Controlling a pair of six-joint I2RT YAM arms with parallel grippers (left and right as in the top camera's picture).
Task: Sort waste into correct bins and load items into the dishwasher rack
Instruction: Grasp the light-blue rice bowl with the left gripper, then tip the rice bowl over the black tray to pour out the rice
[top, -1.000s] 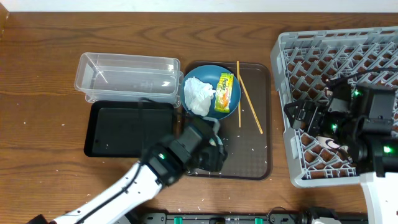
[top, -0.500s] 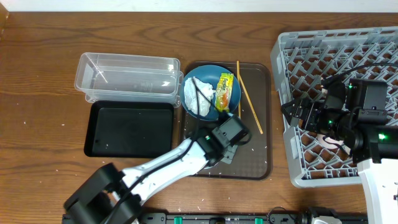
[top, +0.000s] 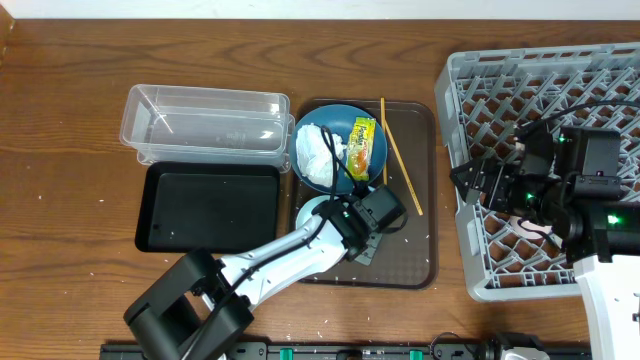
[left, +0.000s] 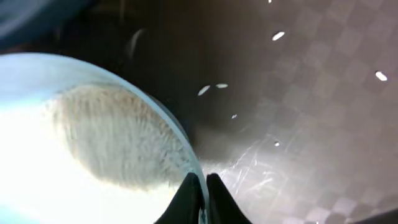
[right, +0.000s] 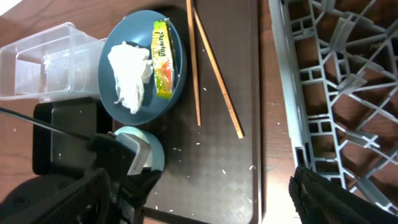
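The dark wood-grain worktop (top: 80, 90) is flecked with stray rice grains (left: 278, 36), and more of them dot the checkered floor of the brown serving tray (top: 420, 255).

Since half a second ago the left arm has drawn further into the overhead view, and a pale cup (top: 316, 212) now shows clearly beside its wrist, where before it was mostly covered. The right arm has barely moved.

The cup sits at the left end of the serving tray, just below the blue plate (top: 372, 120). The plate carries the crumpled tissue (top: 318, 155) and the snack wrapper (top: 361, 147) side by side. The chopsticks (top: 400, 165) lie on the tray to the plate's right.

The left wrist view shows the grip: the left fingers (left: 191, 194) are pinched onto the cup's rim, one tip on each side. There the cup is washed out by glare; in the right wrist view its inside looks pale green, though I cannot be sure.

The right fingers (top: 468, 180) hover over the left part of the dishwasher rack (top: 480, 90); the right wrist view shows them spread wide and holding nothing.

The clear tub (top: 205, 122) and black tray (top: 210, 207) sit left of the serving tray, the tub behind.
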